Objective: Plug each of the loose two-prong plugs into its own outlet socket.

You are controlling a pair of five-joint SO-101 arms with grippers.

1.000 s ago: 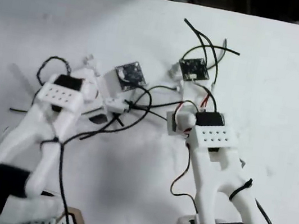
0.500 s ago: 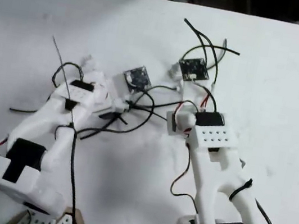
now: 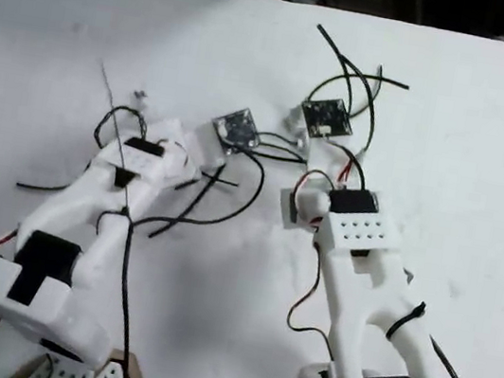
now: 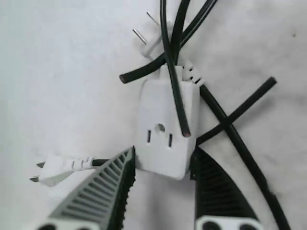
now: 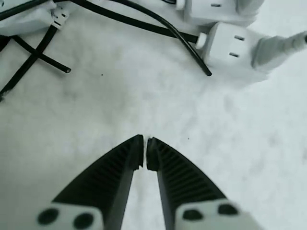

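Left wrist view: left gripper clamps an outlet socket; right gripper, fingers together and empty, should probably next fetch the loose two-prong plug.

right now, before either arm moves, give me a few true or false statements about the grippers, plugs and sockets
1. The right gripper is shut, with nothing in it. True.
2. The white plug beside the left gripper is seated in a socket. False: it lies loose on the table, prongs bare.
3. A black cable crosses the face of the outlet block. True.
4. The table is dark wood. False: its surface is white.
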